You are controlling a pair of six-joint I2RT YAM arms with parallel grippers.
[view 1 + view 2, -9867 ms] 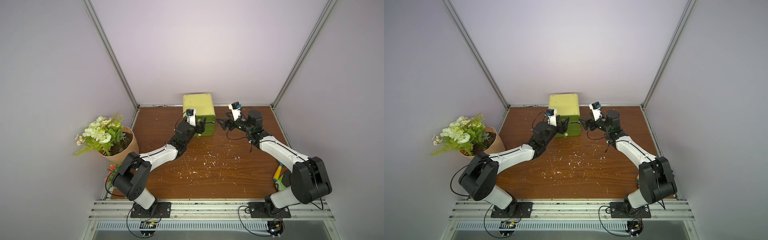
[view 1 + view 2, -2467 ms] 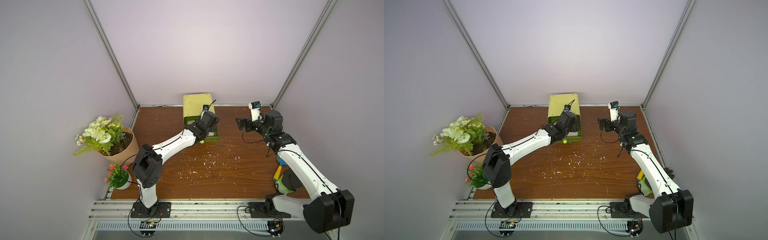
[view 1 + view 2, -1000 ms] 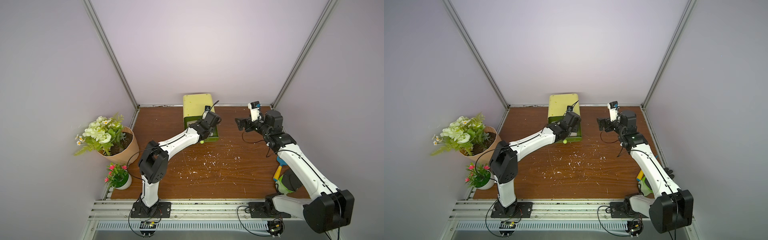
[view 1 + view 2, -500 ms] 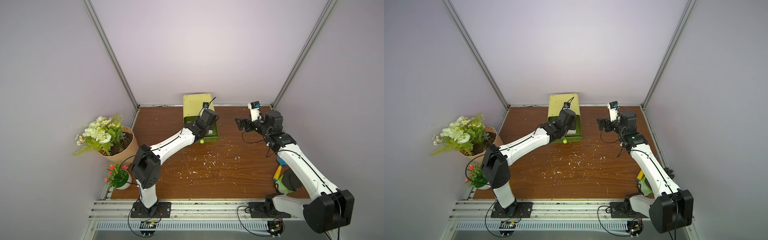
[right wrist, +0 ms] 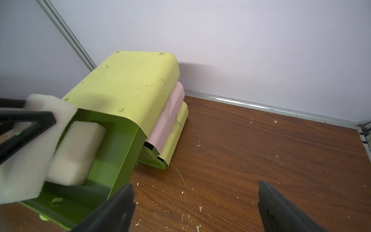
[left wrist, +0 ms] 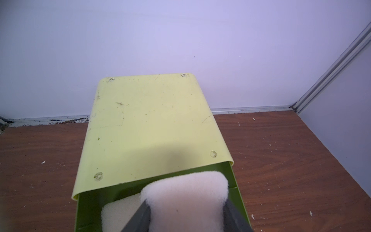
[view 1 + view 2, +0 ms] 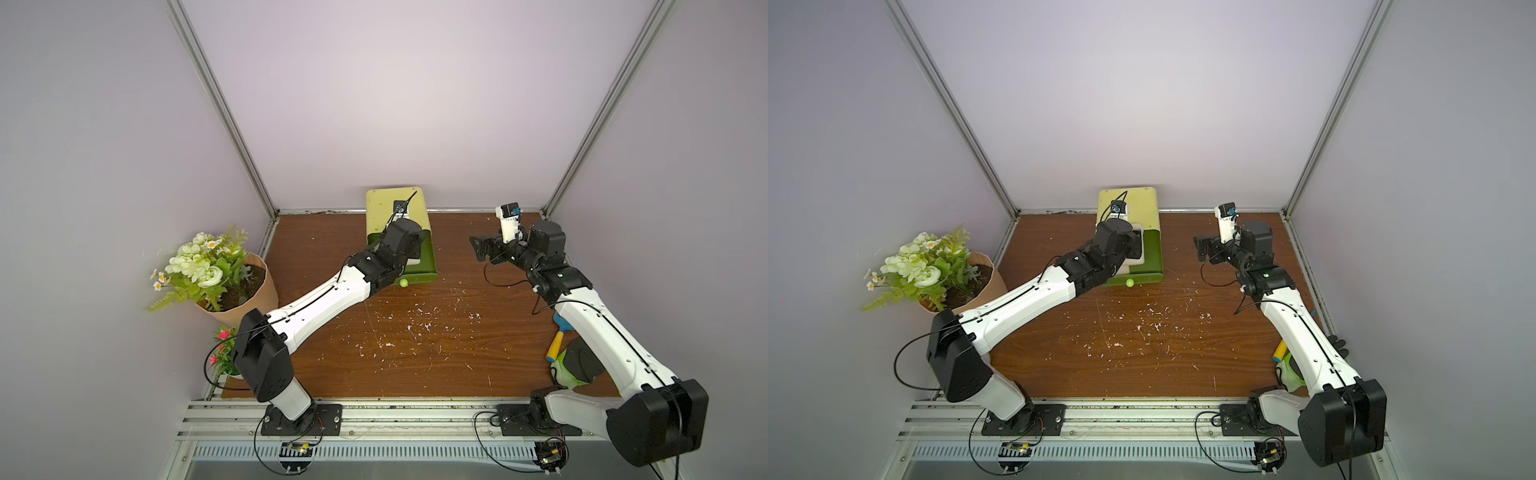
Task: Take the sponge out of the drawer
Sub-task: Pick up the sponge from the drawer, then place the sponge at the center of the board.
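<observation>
As the left tool (image 6: pixel 185 202) clamps a white foam sponge (image 6: pixel 184 190) between its dark fingers (image 6: pixel 138 219), the sponge sits raised and tilted over the pulled-out dark green metal drawer (image 5: pixel 118 152), near its middle (12 = back wall). Can't tell if the lower end clears the rim.

A second white foam block (image 5: pixel 76 152) lies flat on the drawer floor, just beside the held one at its 9 o'clock.

The drawer is the top tier of a pale yellow-green cabinet (image 6: pixel 152 124) at the desk's 12 o'clock, against the wall. There is a pink tier (image 5: pixel 170 112) beneath it and a round green knob (image 7: pixel 402 283) on the drawer front, at 6.

Right tool (image 5: pixel 194 184): jaws wide, holding nothing, hovering at the cabinet's 3 o'clock, apart from it.

Brown wooden desk (image 7: pixel 415 365) is speckled with white crumbs (image 7: pixel 415 328). Potted white flowers (image 7: pixel 208 270) at 9, small pink-flower pot (image 7: pixel 223 336) at 7, blue-and-yellow handled thing (image 7: pixel 555 351) at 4 by the right arm.
</observation>
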